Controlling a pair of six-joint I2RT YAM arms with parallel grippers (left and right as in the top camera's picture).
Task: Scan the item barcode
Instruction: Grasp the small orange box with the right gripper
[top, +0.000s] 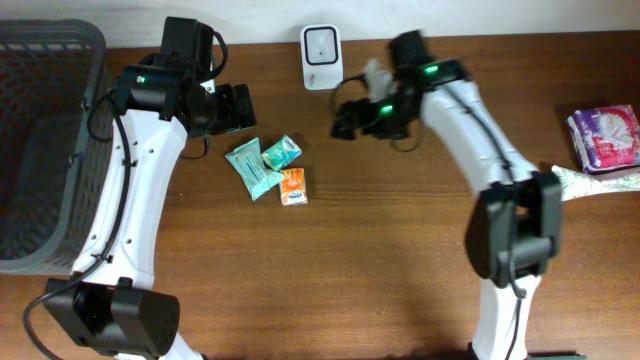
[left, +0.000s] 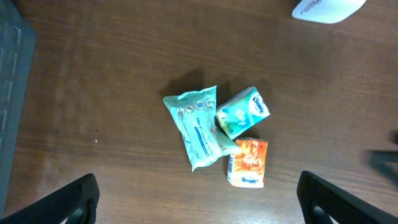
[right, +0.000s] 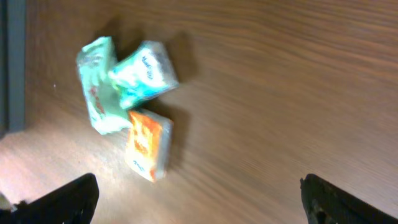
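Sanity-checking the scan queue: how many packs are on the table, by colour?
Teal: 2 (flat teal pack, small teal pack)
Orange: 1 (orange pack)
Purple: 1 (purple pack, far right)
White and green: 1 (white-and-green pack, far right)
Total: 5

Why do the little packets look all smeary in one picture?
Right wrist view: the orange packet and the wood grain are smeared, which looks like motion blur. Left wrist view: much sharper, and the pale green packet throws a dark shadow up and to the left. Overhead view: clear, but the packets are tiny, though the white scanner still shows some detail.
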